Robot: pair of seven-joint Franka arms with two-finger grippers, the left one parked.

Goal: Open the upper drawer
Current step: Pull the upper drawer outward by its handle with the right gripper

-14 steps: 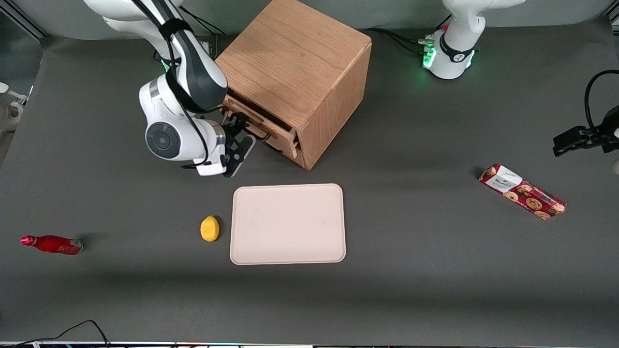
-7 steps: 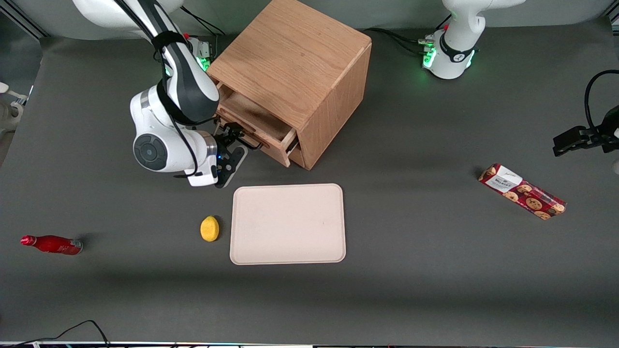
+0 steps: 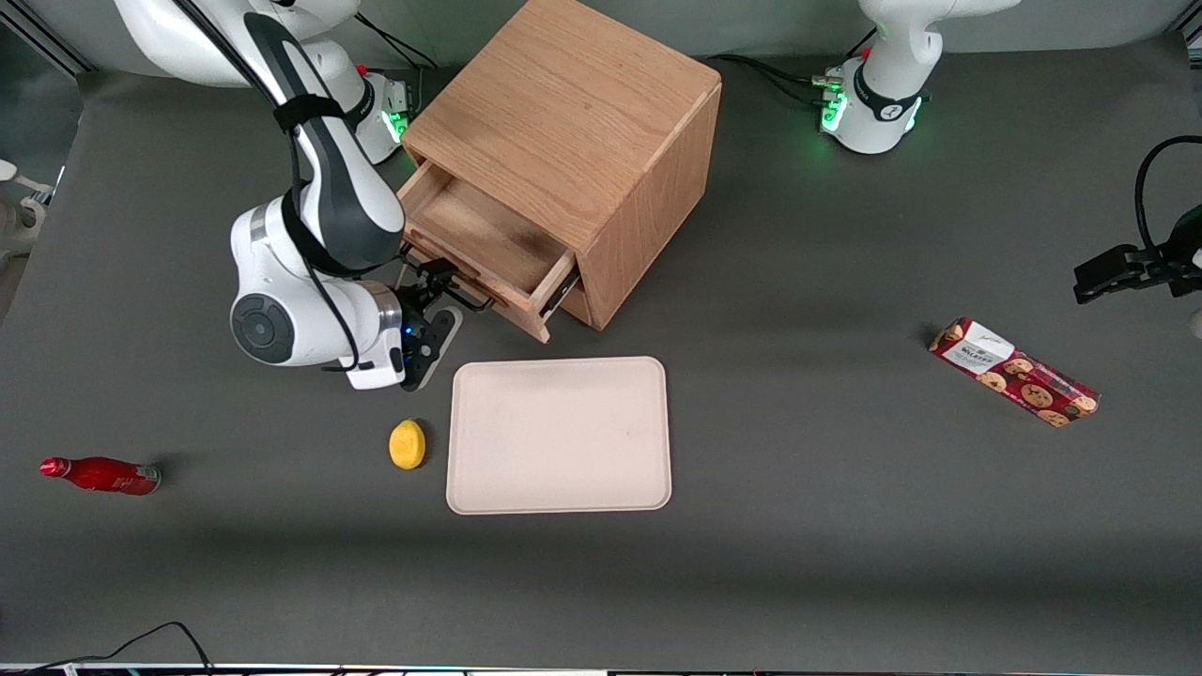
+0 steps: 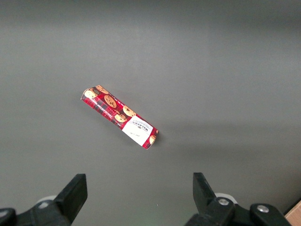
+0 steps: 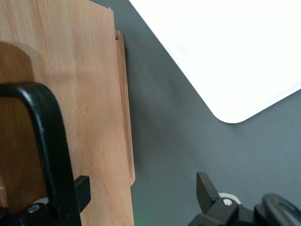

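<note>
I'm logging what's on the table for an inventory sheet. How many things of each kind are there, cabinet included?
Cabinet, upper drawer pulled out, claw at its handle: 1
Tray: 1
Lemon: 1
Red bottle: 1
Cookie box: 1
Total: 5

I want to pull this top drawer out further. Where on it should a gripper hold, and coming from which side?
Grip the thin black wire handle on the light oak upper drawer, coming from in front of it: the bar stands off the panel. The gripper is there already.
</note>
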